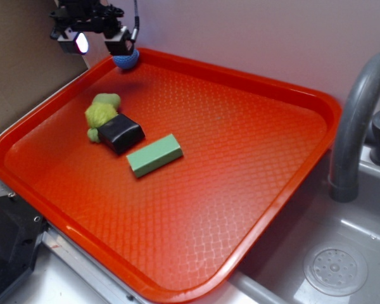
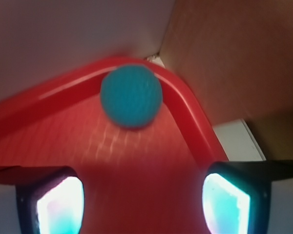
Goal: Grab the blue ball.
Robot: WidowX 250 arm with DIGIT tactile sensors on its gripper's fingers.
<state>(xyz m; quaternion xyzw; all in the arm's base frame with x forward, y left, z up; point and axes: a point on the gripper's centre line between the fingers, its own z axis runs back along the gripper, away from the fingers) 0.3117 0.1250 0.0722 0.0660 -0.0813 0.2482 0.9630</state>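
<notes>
Two fingers [image 2: 56,202] spread wide, gripper [image 2: 141,204] holding nothing; blue ball [image 2: 131,96] sits ahead btwn them, apart, in red tray's [image 1: 253,190] far corner.

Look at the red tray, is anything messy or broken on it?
Nothing looks broken or spilled. The blue ball sits alone in the far corner of the red tray, under the open gripper. The yellow-green fuzzy lump, black block and green block are bunched together at slanting angles, which is just untidy.

High exterior view; close wrist view.
</notes>
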